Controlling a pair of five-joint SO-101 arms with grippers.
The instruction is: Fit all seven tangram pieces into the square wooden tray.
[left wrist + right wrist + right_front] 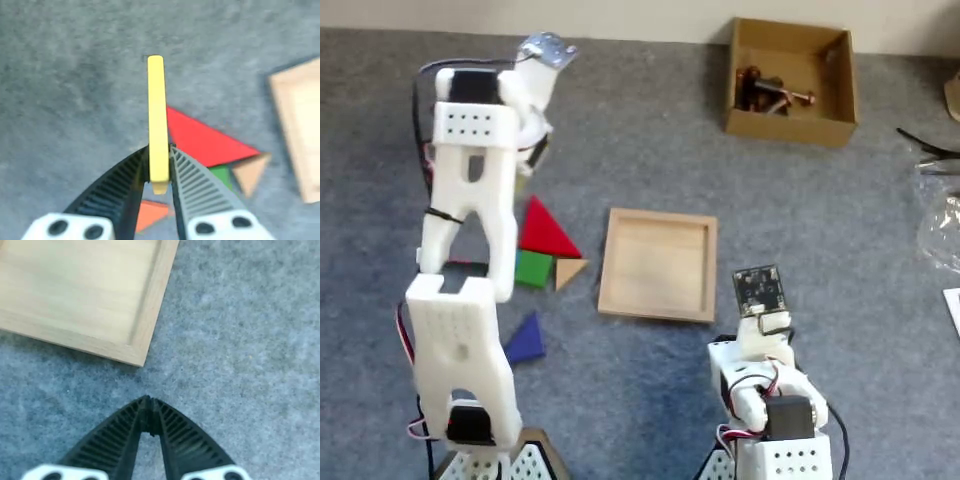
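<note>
- Grey carpet (pixel 650 150) covers the table, and one cardboard box (pixel 788 128) sits at its far edge.
- We see the left gripper (pixel 160 155) pinching one yellow piece (pixel 156 110) edge-on, its long axis pointing straight out from the gripper.
- One wooden tray (pixel 657 300) lies flat mid-table, just beside the loose pieces.
- We count five loose pieces: red triangle (pixel 542 232), green square (pixel 532 269), tan triangle (pixel 568 271), blue triangle (pixel 525 340) and orange piece (pixel 150 214).
- The right gripper (pixel 150 415) is pressed together over carpet, near a tray corner.

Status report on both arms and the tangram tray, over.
Left gripper shut on yellow piece, over the carpet. Right gripper shut, holding nothing, near a corner of the tray. Tray holds no pieces; nothing across it.
</note>
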